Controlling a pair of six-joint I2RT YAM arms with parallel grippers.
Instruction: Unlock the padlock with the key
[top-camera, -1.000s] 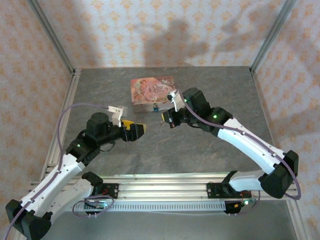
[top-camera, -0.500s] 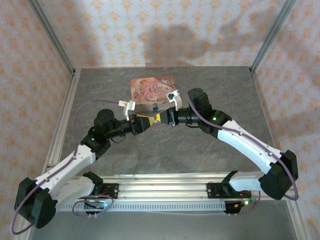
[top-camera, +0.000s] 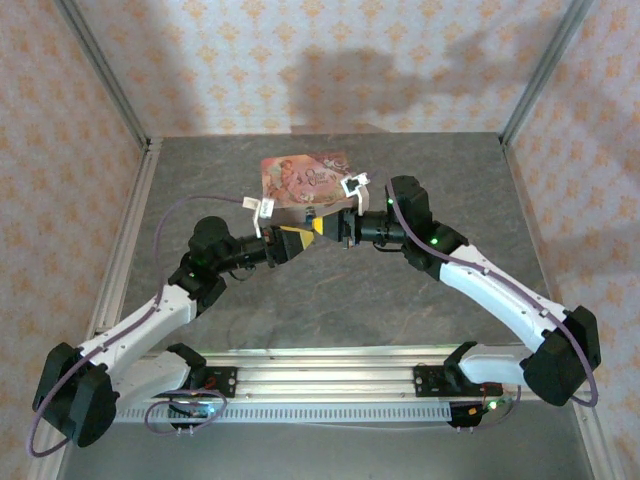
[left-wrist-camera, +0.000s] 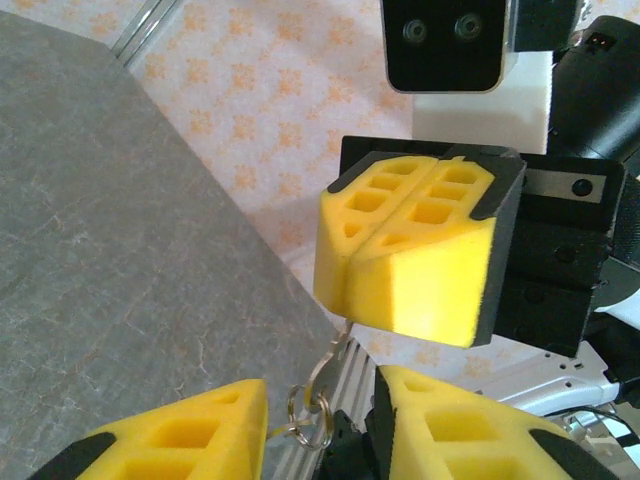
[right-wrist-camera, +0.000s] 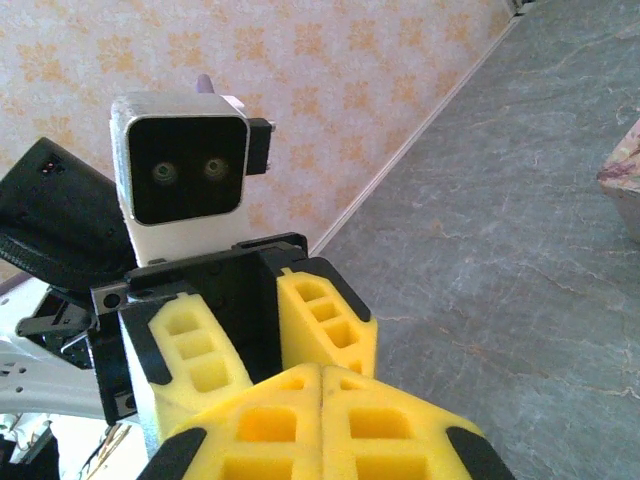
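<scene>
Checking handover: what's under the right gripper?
The key, thin with rings, hangs between the fingers of the left gripper; the pads of the right gripper hide its top.

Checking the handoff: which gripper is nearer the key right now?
Right. The right gripper pinches the key by its top between shut fingers; the left gripper straddles the ring hanging below, fingers apart on either side.

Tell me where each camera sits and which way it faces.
Top external: high behind the robot, looking down at the table; left arm, right arm show.
Left wrist: rides its arm, facing the right gripper pinching the key; own fingers below.
Right wrist: rides its arm, facing the left gripper; own fingers below.
Wrist views share both grippers, nose to nose.
</scene>
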